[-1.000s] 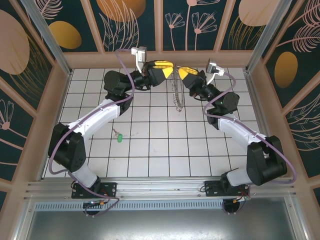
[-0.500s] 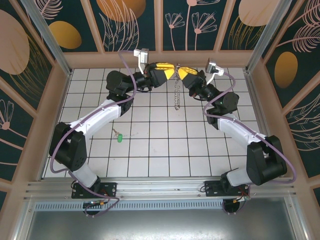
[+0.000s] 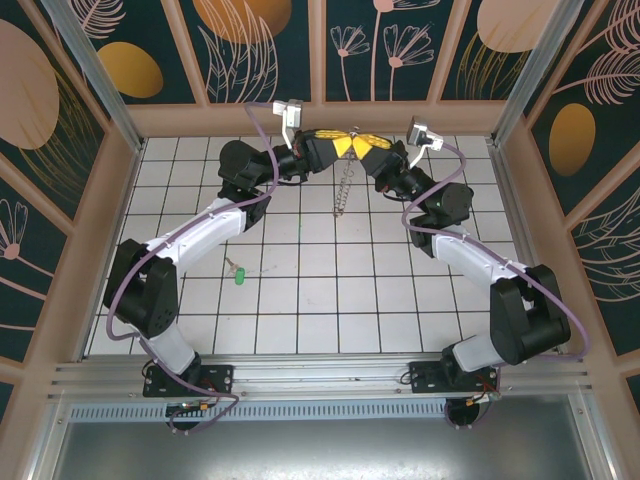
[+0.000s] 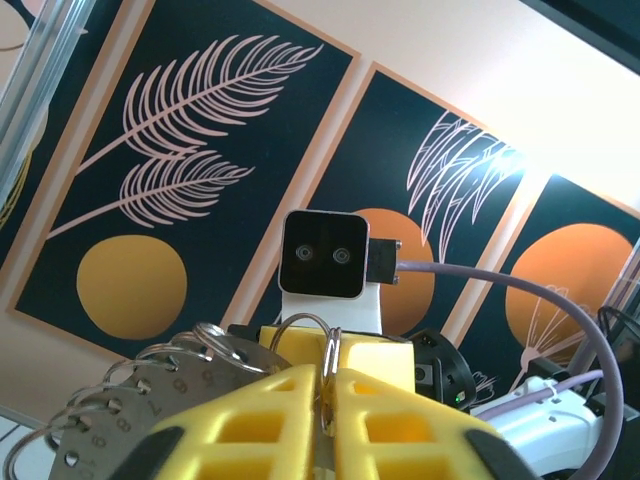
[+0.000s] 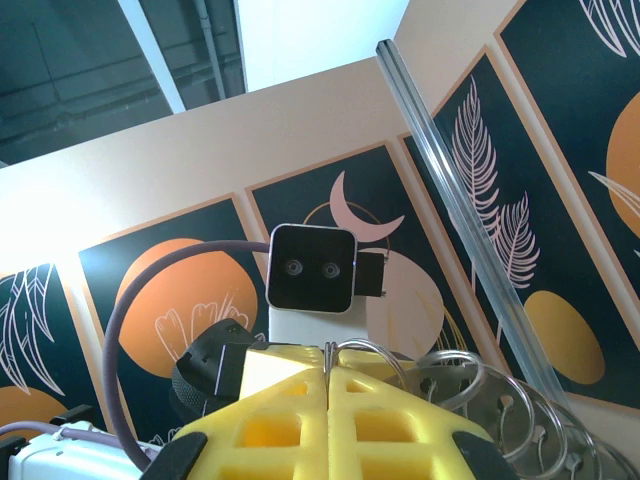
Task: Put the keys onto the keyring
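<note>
The tiny green-headed key (image 3: 239,274), with its thin silvery blade, lay flat on the white tiled floor (image 3: 300,300) in the left half of the workspace. It was just beside the white left arm (image 3: 200,235) as seen from above, and well apart from both claws. The keyring (image 3: 345,186), a long flat grey metal plate fringed with small wire rings, was up at the far middle of the floor, hanging as a narrow strand from the spot where the two claws met. Whether its lowest pieces touched the tiles could not be told. The left gripper (image 3: 343,144) had its yellow fingers pressed together on a ring's wire. In the left wrist view the wire rose from the seam between the closed fingers of that gripper (image 4: 328,398), and the keyring's (image 4: 170,385) flat, numbered plate lay just to the left. The right gripper (image 3: 362,146) met it tip to tip from the other side, likewise clamped on the wire. In the right wrist view the wire stood up out of the pinched gripper (image 5: 328,385), and the keyring's (image 5: 480,400) loops fanned off to the right. Each wrist view faced the other wrist's dark square camera (image 4: 322,255) (image 5: 310,268), with dark leaf-patterned wall panels (image 4: 200,150) behind.
</note>
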{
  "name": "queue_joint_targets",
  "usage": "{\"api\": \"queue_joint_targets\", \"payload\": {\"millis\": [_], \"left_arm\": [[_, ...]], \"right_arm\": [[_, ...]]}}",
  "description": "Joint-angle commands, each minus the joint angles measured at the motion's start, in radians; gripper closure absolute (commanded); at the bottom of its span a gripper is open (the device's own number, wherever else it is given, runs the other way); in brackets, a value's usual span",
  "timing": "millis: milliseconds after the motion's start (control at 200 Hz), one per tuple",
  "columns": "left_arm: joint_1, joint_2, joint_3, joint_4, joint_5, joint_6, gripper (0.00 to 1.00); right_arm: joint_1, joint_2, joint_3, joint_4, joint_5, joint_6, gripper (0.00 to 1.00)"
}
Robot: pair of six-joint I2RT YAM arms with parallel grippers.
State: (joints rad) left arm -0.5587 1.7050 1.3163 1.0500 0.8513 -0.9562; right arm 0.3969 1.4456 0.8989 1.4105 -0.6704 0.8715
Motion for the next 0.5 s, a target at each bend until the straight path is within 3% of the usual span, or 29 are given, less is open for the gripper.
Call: {"api": "queue_joint_targets", "payload": {"millis": [0,55,335,425,495], "left_arm": [[-0.010,0.003,0.027,0.038,0.006,0.003,0.96],[-0.009,0.003,0.030,0.044,0.006,-0.001,1.00],[-0.011,0.002,0.026,0.051,0.002,0.003,1.00],[-0.011,0.001,0.032,0.007,0.004,0.035,1.00],[-0.012,-0.016,0.044,-0.087,0.007,0.102,1.00]], "right_arm": [[0.011,-0.001,0.038,0.066,-0.006,0.008,1.00],[0.011,-0.002,0.039,0.061,-0.010,0.008,1.00],[0.007,-0.024,0.044,-0.010,-0.021,-0.011,1.00],[-0.025,-0.065,0.033,-0.072,-0.024,-0.017,0.63],[-0.070,-0.122,0.006,-0.135,-0.026,-0.030,0.50]]}}
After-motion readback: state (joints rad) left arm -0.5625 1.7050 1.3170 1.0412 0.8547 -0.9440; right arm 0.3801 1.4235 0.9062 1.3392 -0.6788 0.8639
